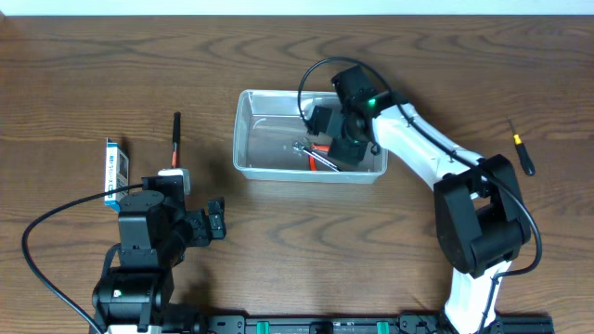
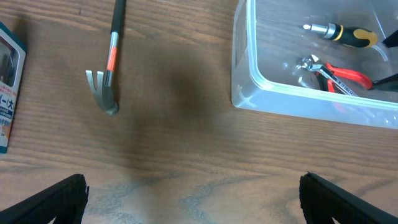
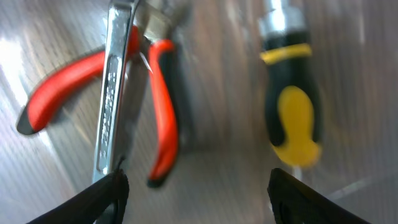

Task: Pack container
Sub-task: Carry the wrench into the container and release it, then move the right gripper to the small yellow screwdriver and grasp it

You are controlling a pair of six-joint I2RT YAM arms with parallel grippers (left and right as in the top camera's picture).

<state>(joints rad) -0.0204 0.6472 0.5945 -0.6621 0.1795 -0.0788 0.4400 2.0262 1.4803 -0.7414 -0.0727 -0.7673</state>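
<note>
container [image 1: 241, 139] | clear rectangular plastic bin, rounded corners, rimmed | upright, open-topped | middle of table [image 1: 93, 74]

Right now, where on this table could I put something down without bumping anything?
Bare wood lies between the hammer and the container, and on the robot's side of the container. The container's left half is empty too; its right half is crowded with pliers, a screwdriver and the right gripper.
</note>
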